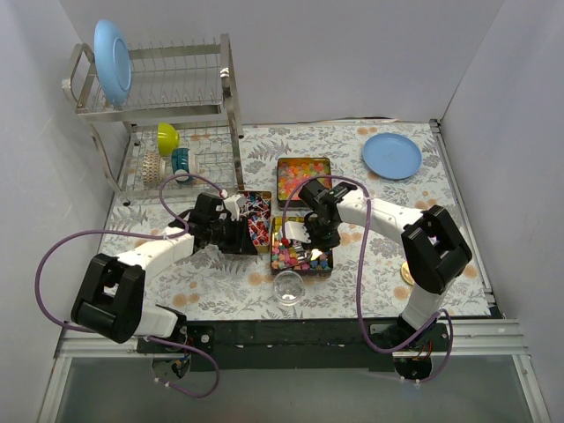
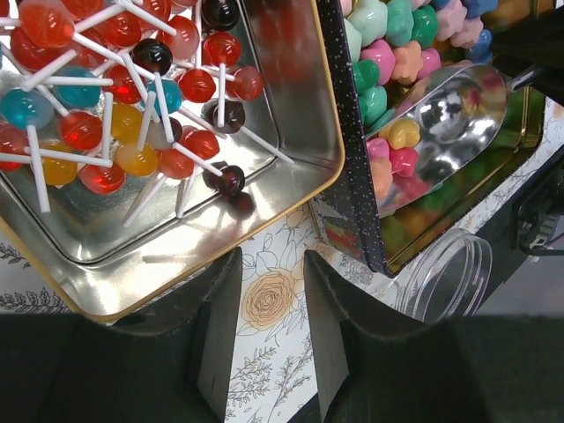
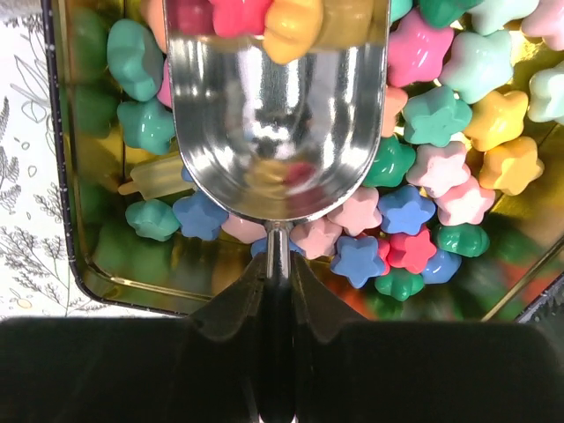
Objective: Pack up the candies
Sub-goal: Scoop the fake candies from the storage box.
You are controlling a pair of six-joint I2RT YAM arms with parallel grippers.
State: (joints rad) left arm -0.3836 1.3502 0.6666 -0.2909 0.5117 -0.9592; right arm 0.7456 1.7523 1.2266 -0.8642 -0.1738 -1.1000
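Chunky star-shaped candies (image 3: 441, 172) in pink, green, yellow and blue fill a gold tin (image 1: 300, 256); they also show in the left wrist view (image 2: 388, 53). My right gripper (image 3: 278, 264) is shut on the handle of a metal scoop (image 3: 278, 132). The scoop's bowl lies in the tin with a few candies at its front lip. My left gripper (image 2: 271, 264) is open and empty, over the tablecloth beside a tin of lollipops (image 2: 115, 97). A third tin holds tiny orange-pink gummies (image 1: 303, 174).
A clear round jar (image 1: 288, 288) stands on the table in front of the star candy tin. A dish rack (image 1: 167, 106) with a blue plate stands at the back left. Another blue plate (image 1: 392, 155) lies at the back right. A gold lid (image 1: 407, 273) lies partly hidden by the right arm.
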